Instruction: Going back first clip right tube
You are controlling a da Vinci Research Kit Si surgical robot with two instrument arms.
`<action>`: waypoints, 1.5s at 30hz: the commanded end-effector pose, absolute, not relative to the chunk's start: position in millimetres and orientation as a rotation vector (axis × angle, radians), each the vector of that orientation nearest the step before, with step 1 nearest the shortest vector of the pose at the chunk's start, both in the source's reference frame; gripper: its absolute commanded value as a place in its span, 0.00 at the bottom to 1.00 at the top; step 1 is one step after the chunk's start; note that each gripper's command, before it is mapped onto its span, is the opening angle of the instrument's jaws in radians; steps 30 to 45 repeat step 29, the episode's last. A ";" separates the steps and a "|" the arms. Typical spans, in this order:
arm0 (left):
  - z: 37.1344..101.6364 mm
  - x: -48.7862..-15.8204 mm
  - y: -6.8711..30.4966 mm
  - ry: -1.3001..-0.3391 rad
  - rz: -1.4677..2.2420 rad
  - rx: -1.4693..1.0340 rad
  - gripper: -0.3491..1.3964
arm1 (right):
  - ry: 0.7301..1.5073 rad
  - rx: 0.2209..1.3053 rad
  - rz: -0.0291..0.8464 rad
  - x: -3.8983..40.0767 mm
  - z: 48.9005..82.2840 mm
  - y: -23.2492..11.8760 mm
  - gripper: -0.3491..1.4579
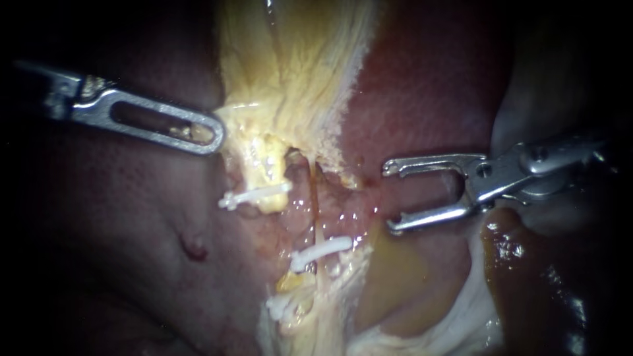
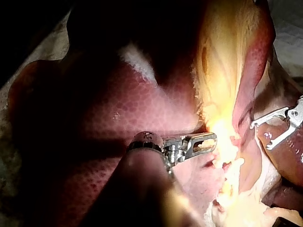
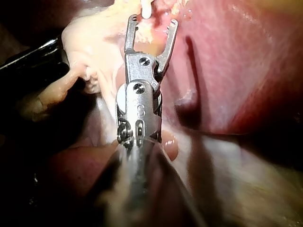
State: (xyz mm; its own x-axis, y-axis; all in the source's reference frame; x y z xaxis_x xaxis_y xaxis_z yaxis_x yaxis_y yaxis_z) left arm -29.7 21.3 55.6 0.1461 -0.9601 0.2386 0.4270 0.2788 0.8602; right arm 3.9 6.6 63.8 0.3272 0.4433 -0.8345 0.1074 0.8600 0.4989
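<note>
Dark red, mottled liver [image 1: 132,217] bears one small raised nodule [image 1: 194,249]. A band of yellow fibrous tissue [image 1: 297,72] runs down the middle. Glossy, wet brown tissue [image 1: 527,264] lies lower right.

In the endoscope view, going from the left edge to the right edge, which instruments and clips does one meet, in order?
left instrument → upper white clip → lower white clip → right instrument, its jaws open.

One left instrument [image 1: 214,135], one right instrument [image 1: 392,196], two white clips [image 1: 254,196] [image 1: 321,252] (perhaps three).
</note>
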 end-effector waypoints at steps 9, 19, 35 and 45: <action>58.4 -32.9 20.2 -0.927 -1.110 0.741 0.00 | 1.242 0.537 0.225 3.9 63.9 6.6 0.47; 61.2 -35.6 20.0 -0.917 -1.091 0.749 0.00 | 1.244 0.537 0.226 4.0 63.8 6.5 0.47; 61.2 -35.4 20.0 -0.914 -1.089 0.749 0.00 | 1.253 0.536 0.229 4.1 63.7 6.4 0.47; 61.2 -35.4 20.0 -0.914 -1.089 0.749 0.00 | 1.253 0.536 0.229 4.1 63.7 6.4 0.47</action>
